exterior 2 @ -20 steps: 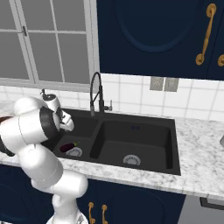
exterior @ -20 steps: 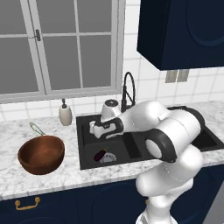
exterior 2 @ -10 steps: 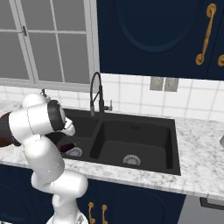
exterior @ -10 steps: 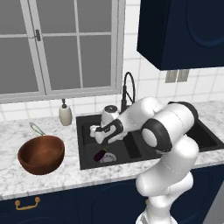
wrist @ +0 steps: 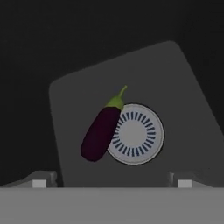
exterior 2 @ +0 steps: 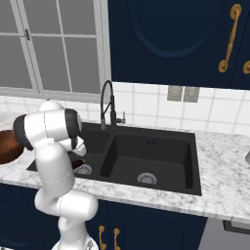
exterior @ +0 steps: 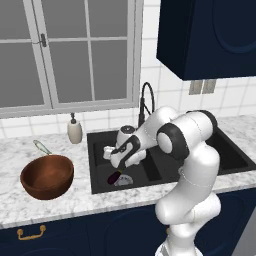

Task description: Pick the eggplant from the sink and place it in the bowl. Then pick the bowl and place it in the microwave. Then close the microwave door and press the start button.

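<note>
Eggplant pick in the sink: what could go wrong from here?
1. The eggplant lies slanted, partly over the round drain; if the open gripper closes along its length rather than across it, it may roll or slip out.
2. The basin of the sink is deep; the fingers may strike the floor or the drain rim.
3. The bowl sits on the counter beyond the sink wall, so a low carry could clip that wall.

Both base views looked down at the sink point(exterior: 100, 165) point(exterior 2: 161, 161) from opposite sides; the hand view looked closely at its drain point(wrist: 134, 134).
</note>
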Robot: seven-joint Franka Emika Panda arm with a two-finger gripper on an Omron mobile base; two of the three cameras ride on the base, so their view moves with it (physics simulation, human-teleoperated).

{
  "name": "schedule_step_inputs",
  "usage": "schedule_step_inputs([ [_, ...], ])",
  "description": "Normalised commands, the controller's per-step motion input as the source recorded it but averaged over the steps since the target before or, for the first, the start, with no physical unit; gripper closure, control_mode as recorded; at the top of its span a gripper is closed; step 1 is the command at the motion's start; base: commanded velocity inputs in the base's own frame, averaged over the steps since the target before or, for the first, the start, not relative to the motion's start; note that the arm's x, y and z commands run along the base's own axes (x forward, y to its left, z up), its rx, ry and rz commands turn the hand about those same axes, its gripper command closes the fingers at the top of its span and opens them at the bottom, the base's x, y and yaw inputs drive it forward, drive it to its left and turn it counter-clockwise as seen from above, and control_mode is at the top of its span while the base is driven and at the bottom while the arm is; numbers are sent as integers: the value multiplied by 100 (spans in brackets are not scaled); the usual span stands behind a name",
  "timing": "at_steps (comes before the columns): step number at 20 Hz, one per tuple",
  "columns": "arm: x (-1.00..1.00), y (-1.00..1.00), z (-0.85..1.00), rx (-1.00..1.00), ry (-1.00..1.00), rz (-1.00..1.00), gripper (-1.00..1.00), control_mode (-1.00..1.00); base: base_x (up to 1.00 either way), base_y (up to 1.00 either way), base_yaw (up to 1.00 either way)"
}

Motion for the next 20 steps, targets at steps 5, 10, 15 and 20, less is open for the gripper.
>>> schedule_step_inputs([
  [5, 22, 5, -4, -1, 11, -6, -100, -100, 0, 0, 0],
  [10, 31, 7, -12, -2, 7, -5, -100, -100, 0, 0, 0],
  [15, 25, 7, -24, 0, 5, 0, -100, -100, 0, 0, 0],
  [20, 12, 3, -29, 0, 5, 0, -100, -100, 0, 0, 0],
])
